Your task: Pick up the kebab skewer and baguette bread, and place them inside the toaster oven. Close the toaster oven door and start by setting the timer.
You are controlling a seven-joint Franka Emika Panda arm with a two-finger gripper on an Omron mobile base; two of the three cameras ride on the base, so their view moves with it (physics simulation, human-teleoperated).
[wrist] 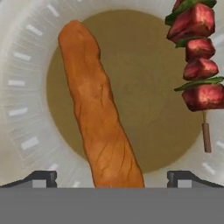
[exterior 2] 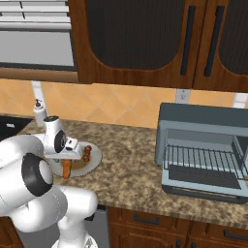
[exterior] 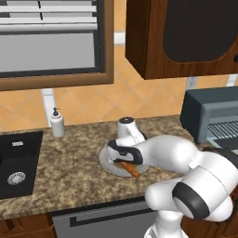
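Note:
The baguette bread (wrist: 98,113) lies lengthwise on a round grey plate (wrist: 26,109), with the kebab skewer (wrist: 197,57) beside it on the same plate. My gripper (wrist: 112,177) hangs open just above the plate, its fingertips (wrist: 41,177) straddling the near end of the baguette without touching it. From the base, the hand (exterior: 124,158) hovers over the plate (exterior: 106,160) and baguette (exterior: 131,169). The toaster oven (exterior 2: 203,140) stands to the right with its door (exterior 2: 206,186) folded down and the rack showing. The skewer (exterior 2: 86,153) and baguette (exterior 2: 67,168) peek out below my gripper (exterior 2: 69,156).
A white soap dispenser (exterior: 57,123) stands at the back of the granite counter, left of the plate. A black sink (exterior: 18,162) lies at the far left. Dark wood cabinets (exterior 2: 145,43) hang above the oven (exterior: 211,118).

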